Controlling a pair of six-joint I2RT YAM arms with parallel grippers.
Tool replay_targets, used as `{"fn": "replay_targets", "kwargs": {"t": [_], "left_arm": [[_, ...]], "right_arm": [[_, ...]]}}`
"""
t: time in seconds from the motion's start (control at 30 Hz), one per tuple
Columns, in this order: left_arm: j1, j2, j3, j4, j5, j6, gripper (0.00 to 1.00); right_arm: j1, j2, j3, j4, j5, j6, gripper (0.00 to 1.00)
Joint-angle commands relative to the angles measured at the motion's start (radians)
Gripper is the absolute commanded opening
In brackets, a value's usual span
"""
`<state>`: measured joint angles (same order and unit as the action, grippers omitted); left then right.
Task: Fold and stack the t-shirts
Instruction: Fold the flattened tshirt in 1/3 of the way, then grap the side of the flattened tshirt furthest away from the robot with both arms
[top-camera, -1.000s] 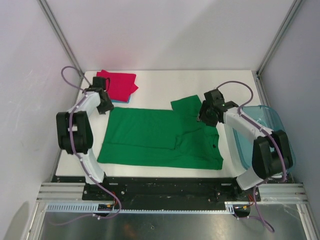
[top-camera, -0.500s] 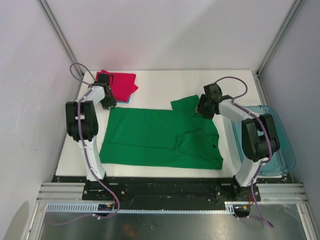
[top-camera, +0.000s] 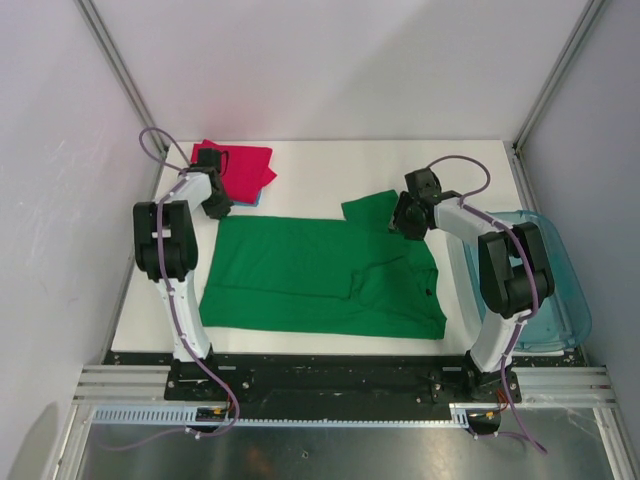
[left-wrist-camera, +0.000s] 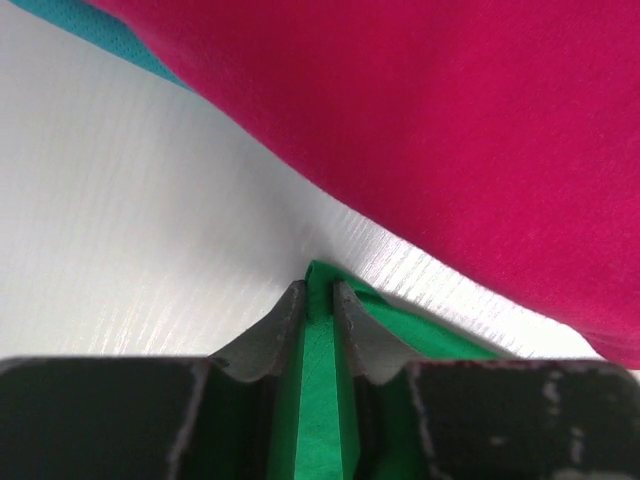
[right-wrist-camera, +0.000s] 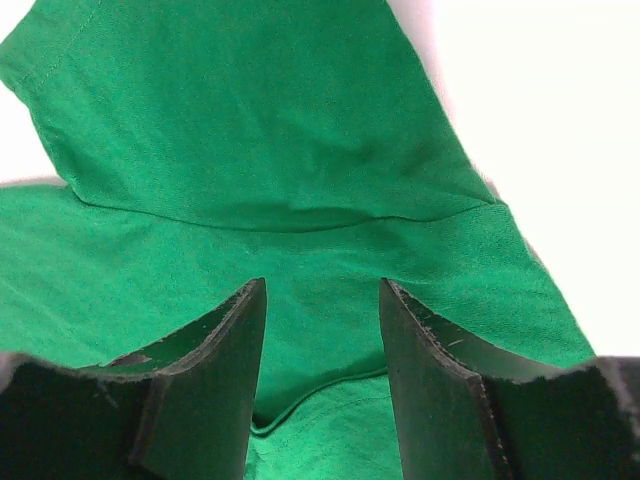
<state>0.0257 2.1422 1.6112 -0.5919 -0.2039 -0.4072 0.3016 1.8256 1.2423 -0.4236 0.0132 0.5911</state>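
Cloth covers much of the white table (top-camera: 330, 165): a green t-shirt (top-camera: 300, 275) lies spread flat across the middle, its hem toward the left and its neck toward the right, with the far sleeve (top-camera: 368, 208) sticking out toward the far side. The near sleeve appears to be folded in over the body, though the overhead view is too small to be sure. At the far left corner of the table a folded magenta t-shirt (top-camera: 245, 168) rests on a light blue t-shirt (top-camera: 247, 202), of which only a thin edge shows. The left gripper (left-wrist-camera: 318, 295) is down at the far left corner of the green t-shirt, just beside the magenta one, and its fingers (left-wrist-camera: 285, 320) are pinched narrowly together with a ridge of green cloth caught between them. The right gripper (right-wrist-camera: 322, 300) sits over the shoulder area on the right, where the far sleeve joins the body; its fingers (right-wrist-camera: 215, 350) stand well apart, with green cloth visible below and between them and nothing clamped. A translucent blue-green plastic bin (top-camera: 585, 320) stands at the right edge, beside the right arm.
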Motion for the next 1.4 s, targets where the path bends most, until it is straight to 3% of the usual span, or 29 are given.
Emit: {"fn": "replay_targets", "kwargs": {"t": [0.0,0.1,0.27,0.4,0.9,1.37], "left_arm": [[-0.004,0.009,0.051,0.025,-0.041,-0.018,0.2],[-0.005,0.018,0.062,0.032,-0.032,-0.015,0.2],[-0.004,-0.005,0.06,0.033,-0.027,-0.011,0.37],[-0.004,-0.035,0.071,0.032,-0.036,0.0,0.41],[-0.062,-0.061,0.07,0.029,-0.057,-0.089,0.37],[-0.07,-0.018,0.042,0.003,-0.218,-0.164,0.33]], "right_arm": [[-0.005,0.006,0.044,0.028,0.007,-0.032,0.53],[-0.011,0.015,0.054,0.038,0.012,-0.049,0.53],[-0.031,0.045,0.096,0.046,0.015,-0.081,0.54],[-0.047,0.068,0.123,0.037,0.016,-0.088,0.54],[-0.06,0.098,0.147,0.032,0.013,-0.086,0.53],[-0.066,0.119,0.151,0.018,0.009,-0.091,0.53]]}}
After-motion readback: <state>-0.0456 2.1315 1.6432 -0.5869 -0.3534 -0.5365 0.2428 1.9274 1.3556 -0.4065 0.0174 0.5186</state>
